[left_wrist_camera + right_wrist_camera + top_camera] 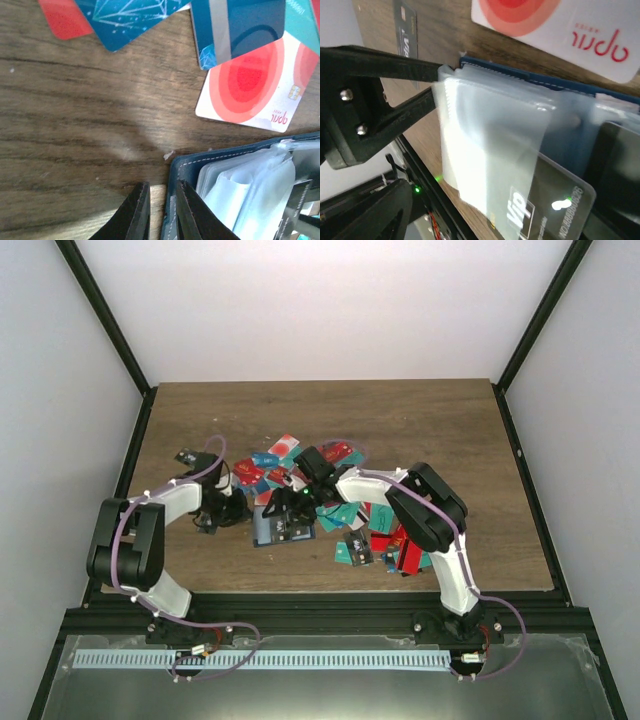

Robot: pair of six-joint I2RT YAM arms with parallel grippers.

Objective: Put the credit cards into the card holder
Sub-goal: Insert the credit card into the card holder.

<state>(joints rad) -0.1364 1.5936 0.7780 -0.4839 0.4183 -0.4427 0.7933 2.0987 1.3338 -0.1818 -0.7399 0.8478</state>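
The left gripper, fingers nearly closed, is at the left edge of the open card holder, whose clear sleeves stretch rightward beneath the right gripper (its grip unreadable here), where a black VIP card meets them.

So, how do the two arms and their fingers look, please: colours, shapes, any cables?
The left arm and the right arm both have white, rounded link shells between bulky black joints, on black bases. A thin lilac cable loops along each arm. The left gripper has matte black fingers that taper to narrow tips, and two silver screws sit in the right gripper's black body.
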